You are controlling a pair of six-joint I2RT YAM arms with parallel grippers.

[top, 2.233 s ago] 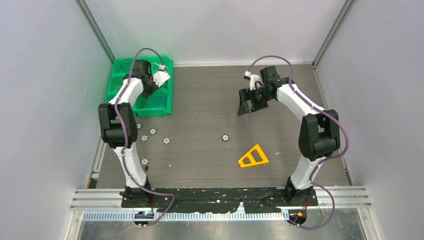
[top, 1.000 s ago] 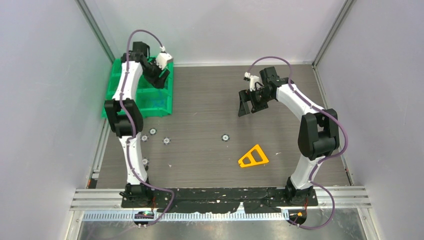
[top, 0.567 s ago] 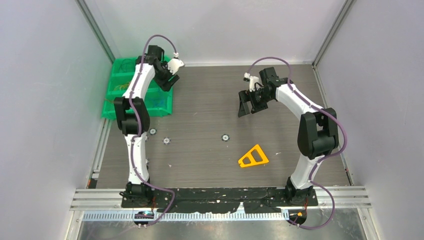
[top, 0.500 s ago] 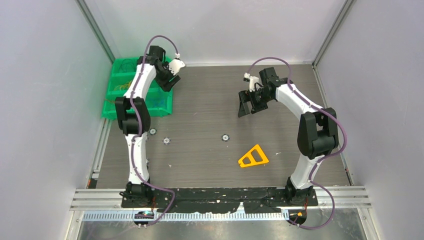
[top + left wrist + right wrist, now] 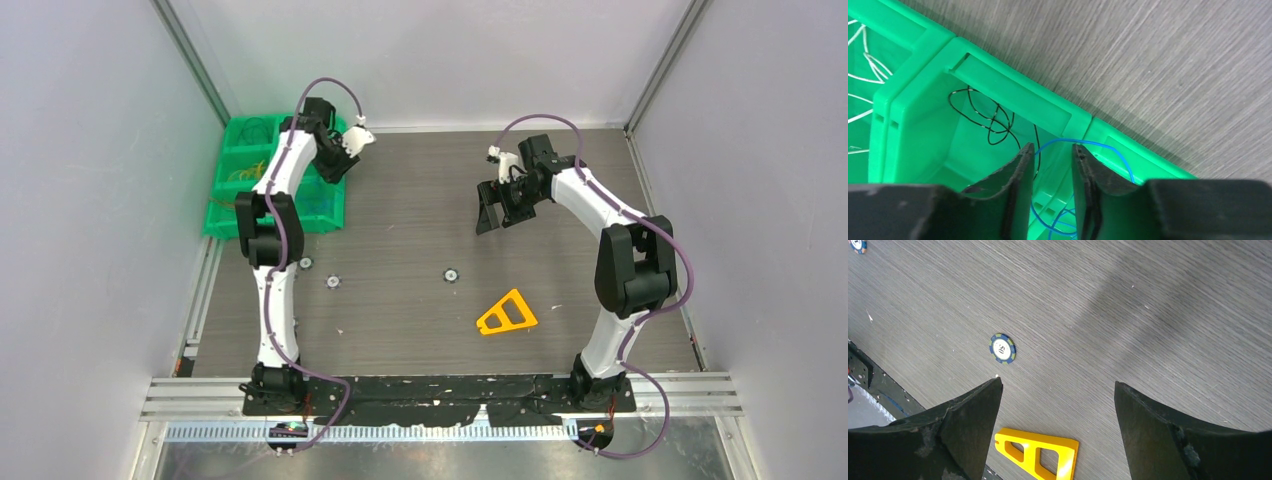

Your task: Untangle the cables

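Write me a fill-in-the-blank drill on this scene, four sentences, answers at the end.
1. The thin wire arching across the gap between the left tool fingers is ____ in colour.
2. The black wire lies looped inside a compartment of the ____ bin.
3. The right tool has its jaws wide ____, holding nothing.
4. The triangular piece on the table is ____.
Answers: blue; green; open; yellow.

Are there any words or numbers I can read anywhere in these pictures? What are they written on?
Nothing reads clearly.
Blue poker chip: a small mark in its white middle, too blurred to read.
Other chips seen from above: too small to read.
Yellow triangle: no writing shows.
Green bin: no writing shows.
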